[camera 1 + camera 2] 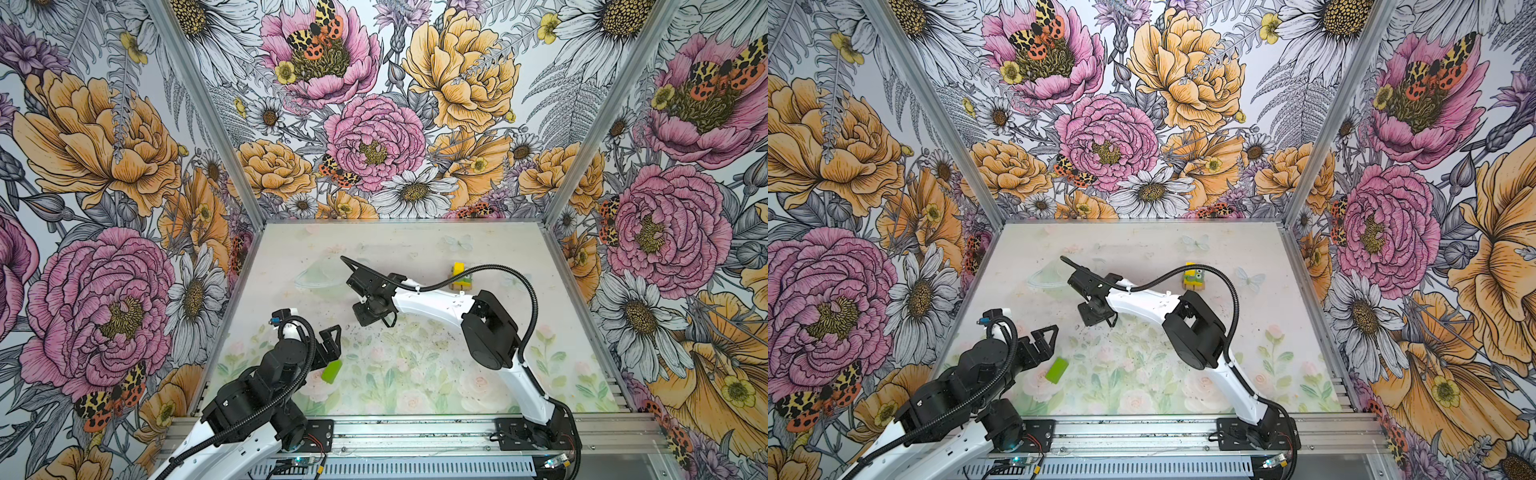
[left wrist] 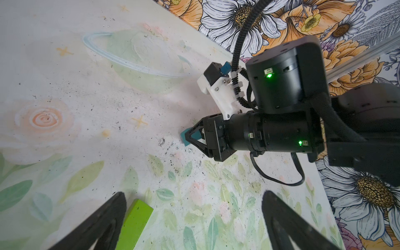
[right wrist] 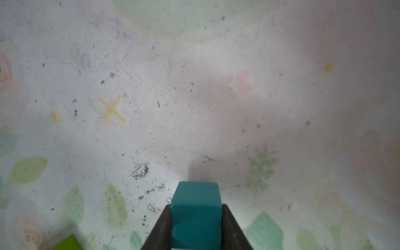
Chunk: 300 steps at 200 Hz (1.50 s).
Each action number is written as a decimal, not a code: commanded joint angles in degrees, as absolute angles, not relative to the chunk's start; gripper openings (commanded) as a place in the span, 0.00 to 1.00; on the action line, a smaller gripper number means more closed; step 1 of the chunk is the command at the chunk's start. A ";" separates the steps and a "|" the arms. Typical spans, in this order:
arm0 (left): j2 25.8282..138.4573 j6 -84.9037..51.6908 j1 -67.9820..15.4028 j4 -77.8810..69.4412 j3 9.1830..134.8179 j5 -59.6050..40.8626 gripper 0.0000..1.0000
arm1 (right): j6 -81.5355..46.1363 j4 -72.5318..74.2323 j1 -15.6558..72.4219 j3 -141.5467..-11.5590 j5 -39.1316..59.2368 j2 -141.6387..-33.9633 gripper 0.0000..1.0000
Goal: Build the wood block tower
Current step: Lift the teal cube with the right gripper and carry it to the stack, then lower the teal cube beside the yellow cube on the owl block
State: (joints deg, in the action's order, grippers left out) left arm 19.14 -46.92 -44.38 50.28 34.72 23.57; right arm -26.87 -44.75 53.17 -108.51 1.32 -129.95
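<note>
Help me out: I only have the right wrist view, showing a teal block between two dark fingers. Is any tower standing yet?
Observer: Yes. A small tower stands far right on the table, topped by a yellow block.
Operator: What is the green corner at my frame's edge?
Observer: A lime-green block lying flat on the table, well apart from the tower.
Operator: Is the left gripper holding it?
Observer: No. Its jaws are open, and the block lies loose close to one finger.
</note>
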 commanded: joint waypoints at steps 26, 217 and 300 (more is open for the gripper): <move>24.25 -44.44 -43.77 45.48 36.90 22.41 0.99 | -26.55 -45.59 49.57 -105.47 -1.87 -119.89 0.34; 61.72 -34.90 -41.82 22.06 51.02 8.66 0.99 | -27.06 -46.69 17.02 -83.44 -5.90 -94.87 0.34; 66.83 -33.75 -40.16 21.13 53.96 6.53 0.99 | -27.60 -43.47 11.36 -83.01 -0.73 -101.34 0.34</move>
State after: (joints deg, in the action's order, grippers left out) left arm 66.15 -35.33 -41.06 22.70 51.90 8.38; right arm -26.96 -45.91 11.77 -82.98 -2.74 -98.85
